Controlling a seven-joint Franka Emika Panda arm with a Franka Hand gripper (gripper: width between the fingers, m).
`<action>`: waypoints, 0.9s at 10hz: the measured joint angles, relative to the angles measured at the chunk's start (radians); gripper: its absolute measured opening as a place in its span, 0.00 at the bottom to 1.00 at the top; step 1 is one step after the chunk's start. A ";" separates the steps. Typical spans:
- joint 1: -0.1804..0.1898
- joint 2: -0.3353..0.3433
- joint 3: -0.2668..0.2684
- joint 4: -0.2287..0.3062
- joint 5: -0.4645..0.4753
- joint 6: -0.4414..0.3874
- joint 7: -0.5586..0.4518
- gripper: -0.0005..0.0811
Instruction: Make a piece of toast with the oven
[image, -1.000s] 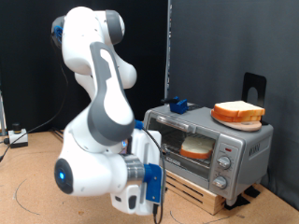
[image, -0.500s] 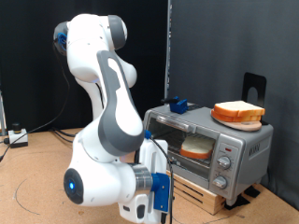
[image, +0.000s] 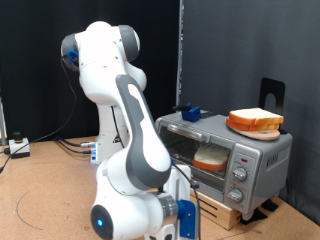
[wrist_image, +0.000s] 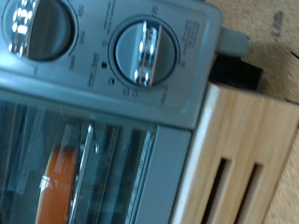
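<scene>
Exterior view: arm folded low before the oven (image: 225, 160), toast (image: 211, 158) inside; jaws' state cannot be told

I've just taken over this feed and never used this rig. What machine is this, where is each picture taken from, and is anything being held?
The big white machine is a robot arm. One picture comes from a camera standing off to the side. The other comes from a camera on the arm's hand, looking closely at the oven's knobs and glass door. The silver oven sits on a wooden slat base. One piece of toast lies inside it; two more slices sit on an orange plate on top. The gripper itself is out of sight in both pictures, so nothing shows as held.
</scene>
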 joint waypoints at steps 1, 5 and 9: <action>0.010 0.005 0.008 0.000 0.010 0.011 0.006 0.99; 0.057 0.024 0.030 -0.005 0.025 0.048 0.024 0.99; 0.090 0.037 0.052 -0.009 0.052 0.081 0.026 0.99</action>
